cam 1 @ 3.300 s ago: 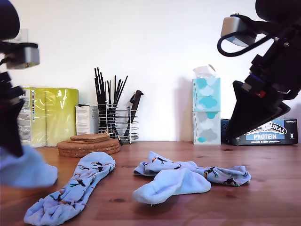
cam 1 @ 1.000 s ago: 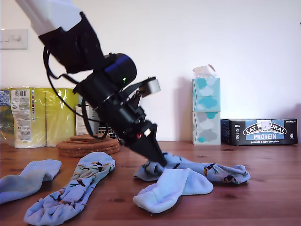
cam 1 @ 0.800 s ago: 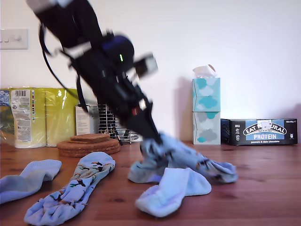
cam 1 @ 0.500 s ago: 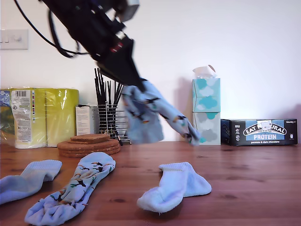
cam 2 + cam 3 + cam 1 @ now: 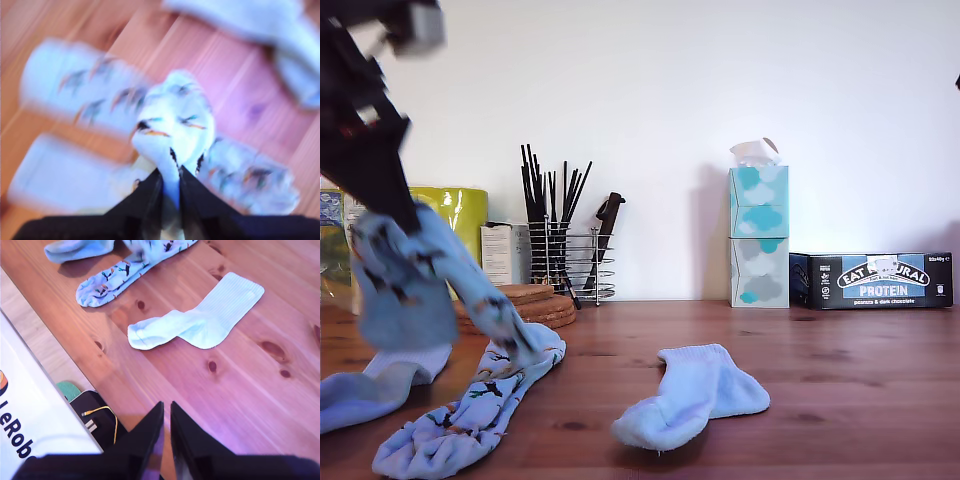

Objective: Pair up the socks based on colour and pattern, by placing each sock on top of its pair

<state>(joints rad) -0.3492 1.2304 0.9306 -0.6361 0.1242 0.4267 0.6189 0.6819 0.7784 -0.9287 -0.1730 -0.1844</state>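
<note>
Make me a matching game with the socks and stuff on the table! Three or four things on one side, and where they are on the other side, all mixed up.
Things:
1. toucan sock in my first gripper
2. second toucan sock
3. plain sock in the middle
4. tissue boxes

Places or states:
A. stacked by the wall
B. lying flat on the table, long and stretched out
C. hanging in the air
D. lying alone, folded over, nothing touching it

Pairs: 1-C, 2-B, 3-D, 4-A
</note>
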